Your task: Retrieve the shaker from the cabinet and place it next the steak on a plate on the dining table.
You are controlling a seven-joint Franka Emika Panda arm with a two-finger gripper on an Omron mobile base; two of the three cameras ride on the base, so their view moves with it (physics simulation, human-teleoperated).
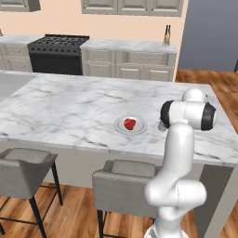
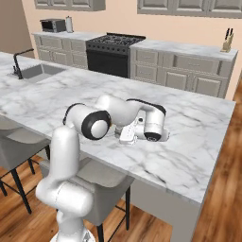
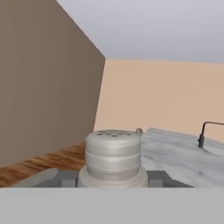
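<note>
Shaker (image 3: 113,157) clamped between the gripper (image 3: 113,178) fingers.
Rigid, light, smooth cylinder; grip sat low on its body, below the cap.

Arm folded low — claw (image 3: 113,178) clamped on the shaker (image 3: 113,155).

The long white marble table (image 1: 69,107) with grey veins carries a small round pale grey-white plate (image 1: 139,129) with a shallow raised rim, set near the table's front edge. A small chunk of bright red steak (image 1: 130,123) lies on the plate. Just right of the plate, a small grey thing is partly hidden behind the arm.
</note>
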